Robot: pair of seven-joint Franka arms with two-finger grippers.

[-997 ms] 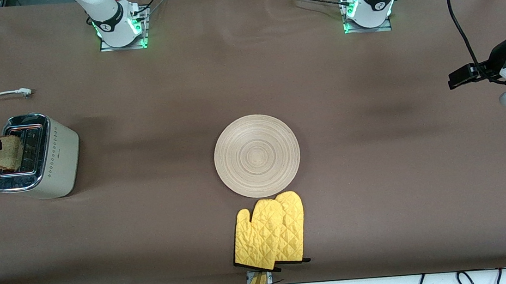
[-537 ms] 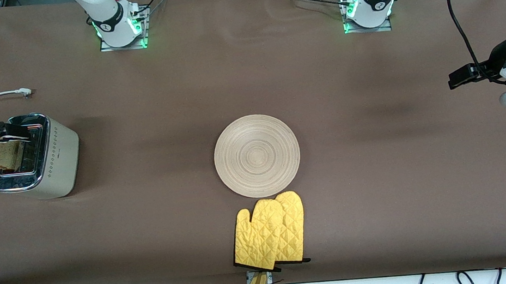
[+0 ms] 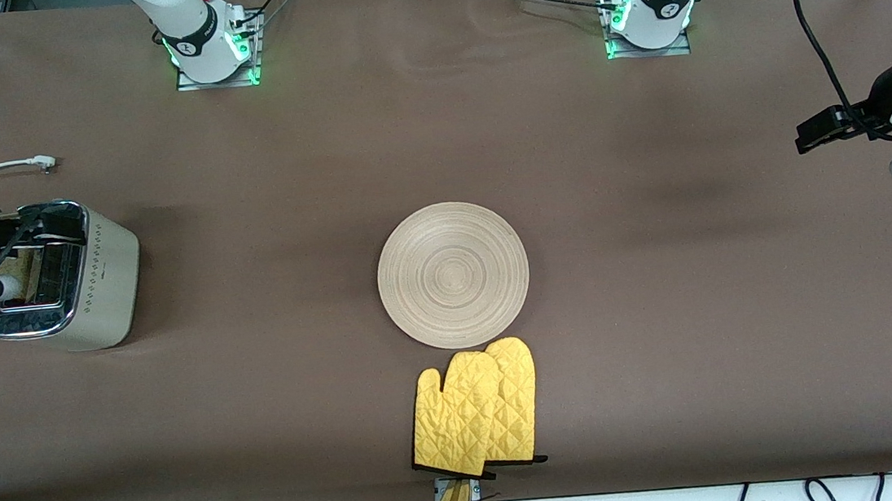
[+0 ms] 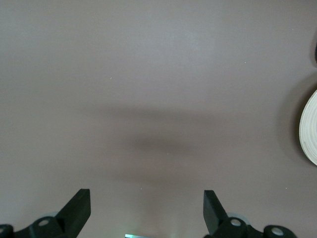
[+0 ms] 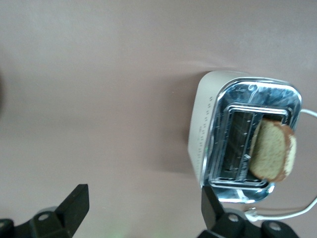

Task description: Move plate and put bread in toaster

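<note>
Bread (image 5: 273, 149) now released into toaster (image 3: 84, 277) slot — right gripper (image 5: 141, 208) risen, fingers spread, empty; left gripper (image 4: 147, 210) spread over bare table. Plate (image 3: 453, 274) central — task apparently complete.

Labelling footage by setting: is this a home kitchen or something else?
Most likely a robotics lab bench, not a kitchen: two arm bases bolted to a brown-covered table, loose cables along its edge, and staged props, a toaster, plate and yellow oven mitts.
</note>
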